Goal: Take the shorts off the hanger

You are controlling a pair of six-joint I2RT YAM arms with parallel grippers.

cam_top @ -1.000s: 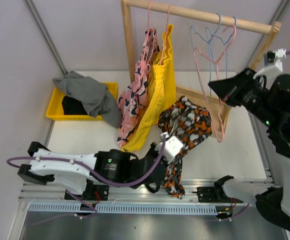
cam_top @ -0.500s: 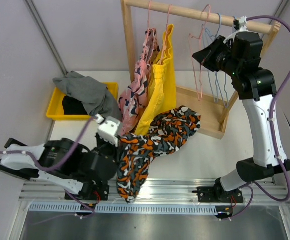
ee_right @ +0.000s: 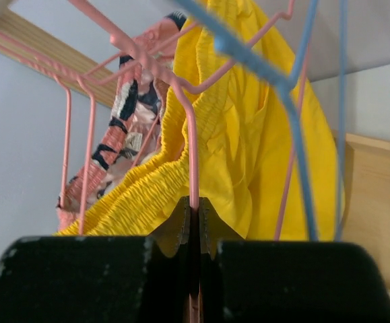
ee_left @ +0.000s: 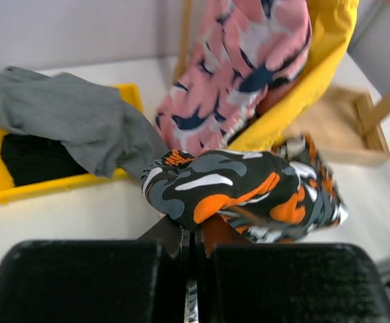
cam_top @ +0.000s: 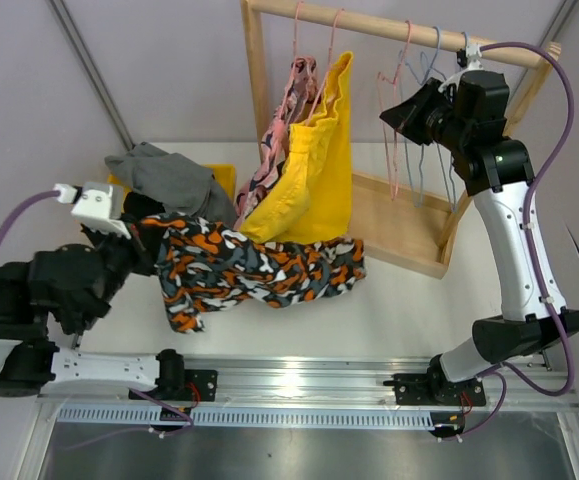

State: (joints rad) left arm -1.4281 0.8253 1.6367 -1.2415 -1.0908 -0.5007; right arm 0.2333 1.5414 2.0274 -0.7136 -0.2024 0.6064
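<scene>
Left claw: we see it pressed together, pinching a bunched fold of the camouflage shorts.
Camouflage shorts: off the rail, stretched rightward from that claw above the table; the far end lies below the yellow shorts.
Right claw: we see it clamped on a pink hanger wire.
On hangers: yellow shorts, pink shark-print shorts.

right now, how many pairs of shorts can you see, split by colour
pink shark-print fabric shorts: 1
plain yellow fabric shorts: 1
orange-and-white camouflage shorts: 1
plain grey shorts: 1
plain black shorts: 1
total: 5
</scene>
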